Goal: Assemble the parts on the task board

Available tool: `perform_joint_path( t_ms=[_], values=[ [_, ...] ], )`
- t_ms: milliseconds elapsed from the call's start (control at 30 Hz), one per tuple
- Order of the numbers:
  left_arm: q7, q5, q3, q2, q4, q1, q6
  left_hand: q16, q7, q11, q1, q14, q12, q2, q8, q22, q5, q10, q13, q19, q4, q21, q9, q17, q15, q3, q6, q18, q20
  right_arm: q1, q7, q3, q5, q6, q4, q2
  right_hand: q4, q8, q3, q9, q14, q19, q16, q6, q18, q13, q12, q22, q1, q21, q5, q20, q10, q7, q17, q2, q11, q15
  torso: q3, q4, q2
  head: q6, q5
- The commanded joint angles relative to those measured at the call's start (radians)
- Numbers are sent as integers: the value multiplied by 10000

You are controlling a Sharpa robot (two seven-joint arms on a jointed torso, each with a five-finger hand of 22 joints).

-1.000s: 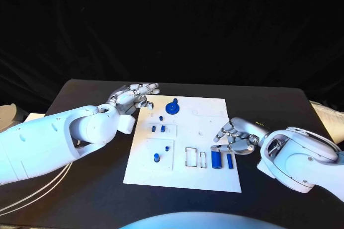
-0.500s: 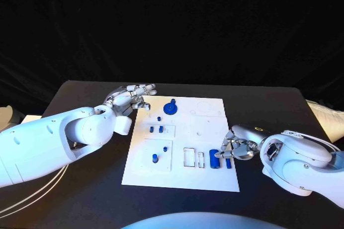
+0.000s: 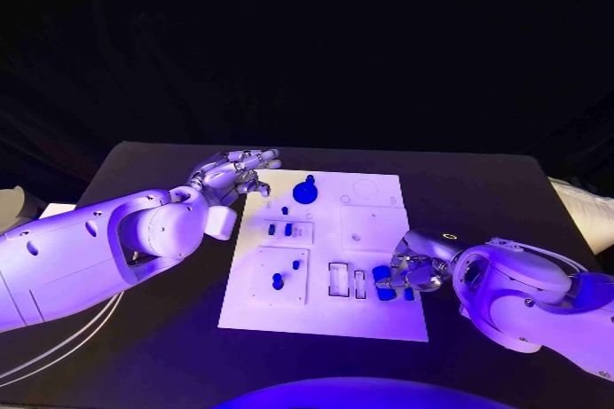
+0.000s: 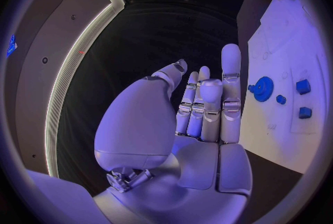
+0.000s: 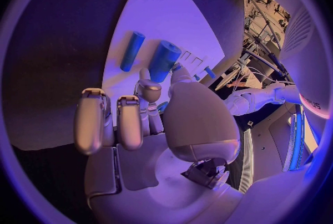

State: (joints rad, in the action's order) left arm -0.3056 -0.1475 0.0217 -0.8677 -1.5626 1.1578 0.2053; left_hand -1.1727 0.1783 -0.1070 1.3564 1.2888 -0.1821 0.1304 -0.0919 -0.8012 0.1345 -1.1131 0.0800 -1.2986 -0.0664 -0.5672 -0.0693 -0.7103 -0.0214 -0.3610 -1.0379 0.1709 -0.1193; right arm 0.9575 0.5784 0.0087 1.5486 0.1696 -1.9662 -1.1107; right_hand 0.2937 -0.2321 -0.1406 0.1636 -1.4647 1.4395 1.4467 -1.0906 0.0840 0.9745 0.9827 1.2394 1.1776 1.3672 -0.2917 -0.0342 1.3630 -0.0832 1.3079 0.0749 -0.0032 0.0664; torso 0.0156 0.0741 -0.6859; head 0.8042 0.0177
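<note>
The white task board (image 3: 323, 317) lies mid-table. On it are a blue gear (image 3: 304, 192), two small blue blocks (image 3: 281, 229), two blue pegs (image 3: 279, 282) and, at the near right, a thick blue cylinder (image 3: 382, 285) beside a slim one (image 3: 410, 292). My right hand (image 3: 413, 269) is down over these cylinders. In the right wrist view its thumb and a fingertip (image 5: 149, 91) are close to the near end of the thick cylinder (image 5: 164, 61), with the slim cylinder (image 5: 132, 51) alongside. My left hand (image 3: 238, 173) hovers open at the board's far left corner, holding nothing, near the gear (image 4: 263, 88).
Two empty rectangular slots (image 3: 341, 280) sit just left of the cylinders. A raised white square plate (image 3: 376, 224) occupies the board's right middle. Black table (image 3: 153, 338) surrounds the board, with white cables (image 3: 51, 347) at the near left.
My right hand has moved a little lower over the blue cylinders. My left hand has stayed put.
</note>
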Motion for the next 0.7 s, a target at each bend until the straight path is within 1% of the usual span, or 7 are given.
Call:
perform_joint_path(
  t_ms=[33,233,333,367,467,567,700],
  values=[
    [1,51,-3,17,-23,6,-252,-33,6,5,58,-79,-70,-5,-34,11,32,68,-15,57,49,36,10,-2,20,32,1,103,38,-51,100,1,158,-212,82,115,1,-67,-92,25,-636,45,46,-9,-123,23,31,13,-145,42,36,22,-45,76,198,-29,-4,68,3,6,0,5,-9],
    [37,57,0,21,-21,6,-306,-56,-3,16,157,-85,-114,-71,-48,18,48,93,-25,58,109,47,10,19,31,-32,-1,109,45,-105,126,-2,271,-436,244,287,1,-122,-161,89,-642,46,62,5,-124,68,13,23,-264,49,61,26,-55,84,235,-88,-9,72,20,20,8,18,-22],
    [50,59,2,22,-20,6,-324,-65,-3,17,192,-87,-130,-96,-52,19,52,103,-29,56,131,50,11,27,34,-62,0,110,47,-137,141,-4,430,-557,344,407,-30,-169,-168,141,-641,43,59,8,-123,120,17,22,-173,49,108,31,-59,94,236,-109,-17,77,8,13,1,-2,-49],
    [46,59,3,22,-20,6,-328,-66,-3,17,194,-87,-131,-98,-53,19,52,104,-29,56,133,50,11,27,34,-64,1,110,47,-153,145,-4,492,-594,372,447,-81,-208,-135,187,-642,41,63,18,-123,165,20,25,22,50,220,36,-61,100,248,-158,-22,84,9,9,2,8,-55],
    [33,60,5,21,-22,6,-339,-65,0,14,193,-90,-134,-94,-50,20,50,112,-32,55,135,51,12,39,34,-65,7,109,47,-227,156,-5,727,-701,439,555,-449,-308,56,340,-648,39,79,137,-127,348,49,46,1074,60,645,51,-69,82,301,-334,-22,84,11,3,6,3,-73],
    [32,61,6,20,-23,5,-347,-64,1,12,192,-92,-135,-92,-49,20,48,116,-33,55,137,51,13,46,34,-65,11,109,47,-296,164,-5,868,-782,491,632,-650,-352,118,416,-648,36,82,211,-130,388,2,56,1534,63,683,40,-99,60,319,-389,-10,78,16,4,7,-1,-83],
    [35,61,8,18,-25,5,-384,-64,1,12,192,-92,-135,-92,-49,20,48,116,-33,55,137,51,13,46,34,-65,11,109,47,-341,176,-5,975,-896,580,710,-779,-405,132,495,-649,39,83,255,-134,424,-45,74,1815,72,574,29,-116,52,336,-430,-5,70,16,-9,9,13,-62]
  ],
)
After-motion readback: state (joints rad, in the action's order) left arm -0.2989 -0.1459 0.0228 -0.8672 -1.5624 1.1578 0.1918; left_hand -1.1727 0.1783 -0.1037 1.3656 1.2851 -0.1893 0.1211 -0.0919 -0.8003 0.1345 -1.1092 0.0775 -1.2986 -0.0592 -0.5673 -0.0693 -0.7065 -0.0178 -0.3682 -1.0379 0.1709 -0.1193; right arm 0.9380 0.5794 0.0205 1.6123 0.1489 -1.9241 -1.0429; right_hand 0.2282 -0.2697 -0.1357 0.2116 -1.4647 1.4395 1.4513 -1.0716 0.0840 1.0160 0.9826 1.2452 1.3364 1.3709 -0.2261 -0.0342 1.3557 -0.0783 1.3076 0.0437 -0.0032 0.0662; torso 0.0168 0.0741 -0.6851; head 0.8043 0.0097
